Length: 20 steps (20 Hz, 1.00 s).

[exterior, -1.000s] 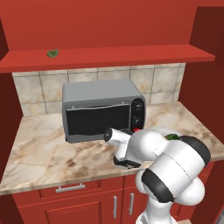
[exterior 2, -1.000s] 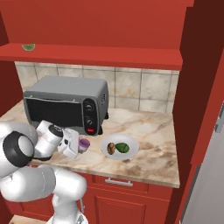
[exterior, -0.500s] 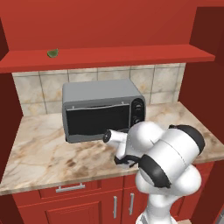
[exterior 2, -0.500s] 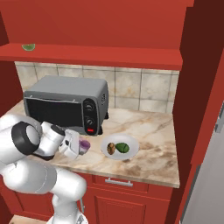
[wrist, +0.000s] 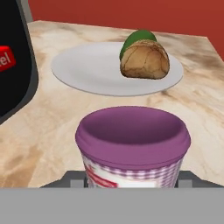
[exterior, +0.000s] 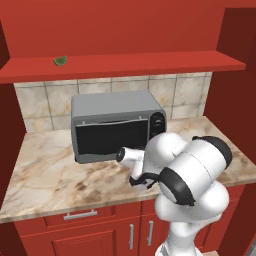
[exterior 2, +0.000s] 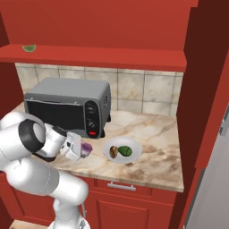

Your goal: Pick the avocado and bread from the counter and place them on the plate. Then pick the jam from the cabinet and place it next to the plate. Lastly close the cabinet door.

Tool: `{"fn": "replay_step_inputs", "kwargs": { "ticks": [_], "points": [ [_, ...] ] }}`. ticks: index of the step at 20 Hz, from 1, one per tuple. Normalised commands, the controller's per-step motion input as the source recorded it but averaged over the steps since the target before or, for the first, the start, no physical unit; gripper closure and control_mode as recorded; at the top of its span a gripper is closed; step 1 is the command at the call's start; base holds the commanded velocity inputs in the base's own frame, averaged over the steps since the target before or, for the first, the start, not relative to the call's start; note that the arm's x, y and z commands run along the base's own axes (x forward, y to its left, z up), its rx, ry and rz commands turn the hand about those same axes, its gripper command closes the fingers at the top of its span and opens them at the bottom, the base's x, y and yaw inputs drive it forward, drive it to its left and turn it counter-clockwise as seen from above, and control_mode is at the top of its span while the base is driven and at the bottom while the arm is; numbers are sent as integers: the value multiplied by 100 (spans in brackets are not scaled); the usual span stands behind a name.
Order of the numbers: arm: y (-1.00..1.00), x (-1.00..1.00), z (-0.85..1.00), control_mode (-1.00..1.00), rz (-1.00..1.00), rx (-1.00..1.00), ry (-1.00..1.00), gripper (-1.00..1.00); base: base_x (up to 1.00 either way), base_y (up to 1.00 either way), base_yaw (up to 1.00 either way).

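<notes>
Red cabinetry frames the marble counter (exterior 2: 152,134) we are working over, and on it the jam (wrist: 132,146) is the thing in hand. We have the gripper (exterior 2: 80,150) closed partway around the purple jar, holding it upright just beside the plate (wrist: 83,70), on the side nearer the toaster oven (exterior 2: 67,105). The avocado (wrist: 135,38) and bread (wrist: 145,59) already sit together on that plate, so we judge those steps done.

To finish this one well, we should lower the jar straight down until its base meets the marble. We cannot tell whether it touches yet. We should keep it level and clear of the plate's rim, release only once it is seated, then draw back without nudging it. After that, the cabinet door remains to be closed.
</notes>
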Motion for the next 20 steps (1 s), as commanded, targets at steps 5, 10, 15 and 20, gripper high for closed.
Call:
{"fn": "replay_step_inputs", "kwargs": {
  "ticks": [5,10,15,20],
  "points": [
    [19,-5,-5,-100,0,0,-1,-100,0,0,0],
    [41,-17,0,-100,0,0,-1,-100,0,0,0],
    [38,-22,2,-100,0,0,0,-100,0,0,0],
    [35,-41,38,-100,0,0,0,-100,0,0,0]
  ]
}}
